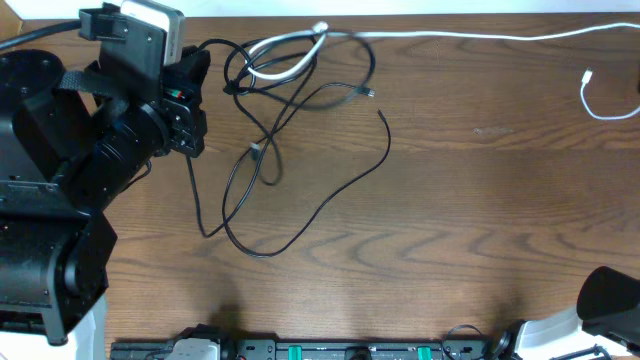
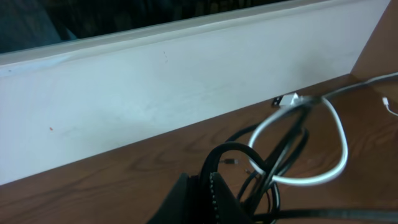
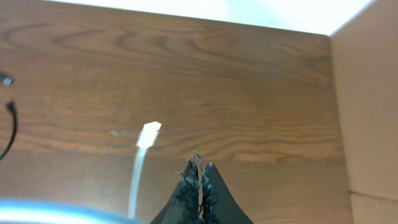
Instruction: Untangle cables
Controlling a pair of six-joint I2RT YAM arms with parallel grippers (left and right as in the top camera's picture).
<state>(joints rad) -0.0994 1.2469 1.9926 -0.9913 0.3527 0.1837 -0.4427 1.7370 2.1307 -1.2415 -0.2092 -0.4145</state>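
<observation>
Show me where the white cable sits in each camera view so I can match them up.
Overhead: the white cable loops in the tangle at top centre, then runs right along the far edge.
Left wrist: its loop sits right of centre, among the black cables.
Right wrist: only its plug end, lower left of centre.
Shared landmark: the white strip along the far edge.

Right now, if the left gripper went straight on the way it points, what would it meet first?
Probably the black cable loop right before the left gripper; beyond it, the white wall. Depth is unclear.
</observation>
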